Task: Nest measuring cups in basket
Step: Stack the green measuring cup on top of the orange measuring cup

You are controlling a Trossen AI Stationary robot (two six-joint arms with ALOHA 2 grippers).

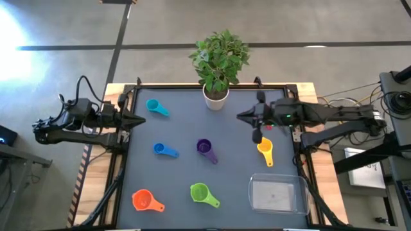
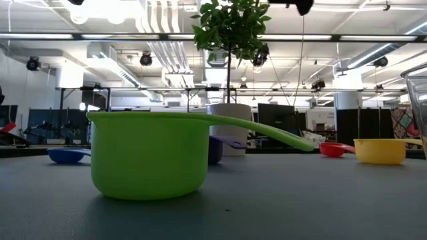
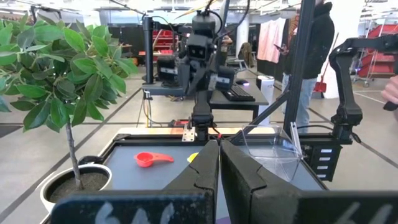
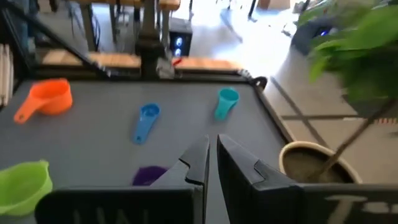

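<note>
Right tool (image 1: 244, 116) hangs above the tabletop (image 1: 180, 122) just right of the plant pot (image 1: 216, 97), fingers pinched almost together with nothing between them. It sits over the red cup (image 1: 257, 136), which peeks out under the arm and also shows lying on the mat in the left wrist view. Left tool (image 1: 140, 120) waits at the left edge of the tabletop, jaws fully closed, empty too.

Nothing nested yet — the basket (image 1: 277, 194) at the near right corner looks empty in the high view, clear walls, no cup inside.

Cups all loose on the mat, each apart from the others:
- yellow cup (image 1: 264, 150) closest to the basket, just beyond its far rim
- purple cup (image 1: 205, 147) mid-table
- blue cup (image 1: 163, 150) left of purple
- teal cup (image 1: 155, 106) far left, near the left tool
- orange cup (image 1: 142, 200) near left corner
- green cup (image 1: 201, 192) near edge, centre — fills the low view

Seven cups counted, zero in the basket. Judgement: task is at the very start, whole pick-and-stack sequence left. Biggest cups (green, orange by the look) would likely need to go in first for the rest to nest. Red or yellow are nearest the right tool, so one of those may be the first pick.
</note>
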